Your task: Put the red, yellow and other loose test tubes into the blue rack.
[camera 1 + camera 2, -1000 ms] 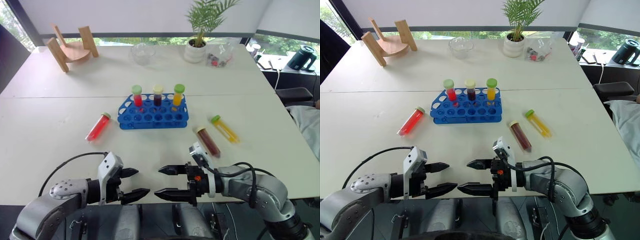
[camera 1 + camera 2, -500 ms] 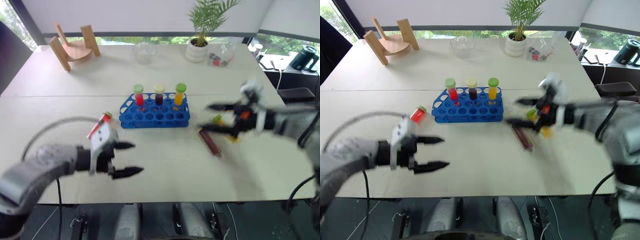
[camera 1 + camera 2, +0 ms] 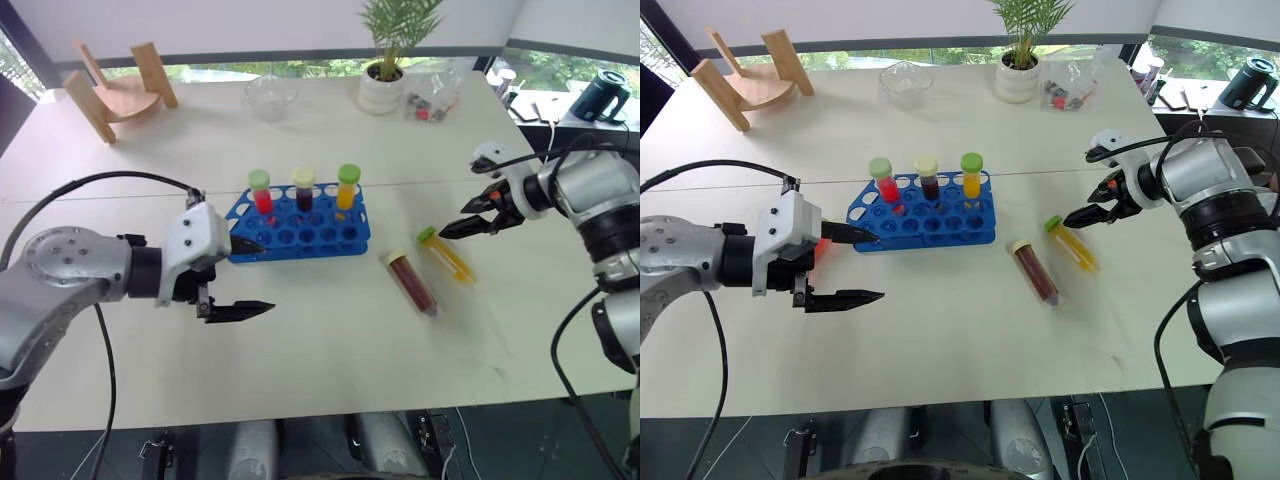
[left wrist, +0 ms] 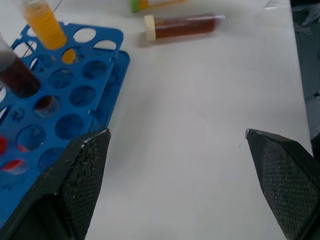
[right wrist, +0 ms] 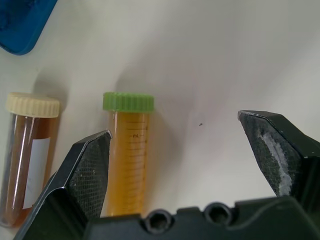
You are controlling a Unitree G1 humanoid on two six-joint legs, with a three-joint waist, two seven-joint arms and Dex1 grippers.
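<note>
The blue rack (image 3: 300, 224) stands on the white worktop (image 3: 330, 330) with 3 capped tubes upright in its back row: a red one (image 3: 261, 192), a dark one (image 3: 304, 188) and an orange one (image 3: 347, 187). 2 loose tubes lie flat to the right of the rack, just beside each other: the yellow tube (image 3: 446, 254) with a green cap and the brown tube (image 3: 410, 282) with a cream cap. A glimpse of red, likely the loose red tube (image 3: 825, 243), shows at the rack's left end, mostly hidden behind the left hand (image 3: 240, 276). That hand hangs above the worktop just left of the rack, fingers spread wide and holding nothing. The right hand (image 3: 478, 217) is out over the yellow tube's cap end, its fingers also spread and empty; in the right wrist view the tube (image 5: 128, 155) lies nearer 1 finger (image 5: 90, 172) than the middle of the gap. The step in hand looks like the approach to the first pick, the yellow tube. Next, the right hand needs to shift sideways so the tube sits centred between the fingers, come down across its body below the cap, and close gently enough that the round tube does not roll away or knock into the brown one.
</note>
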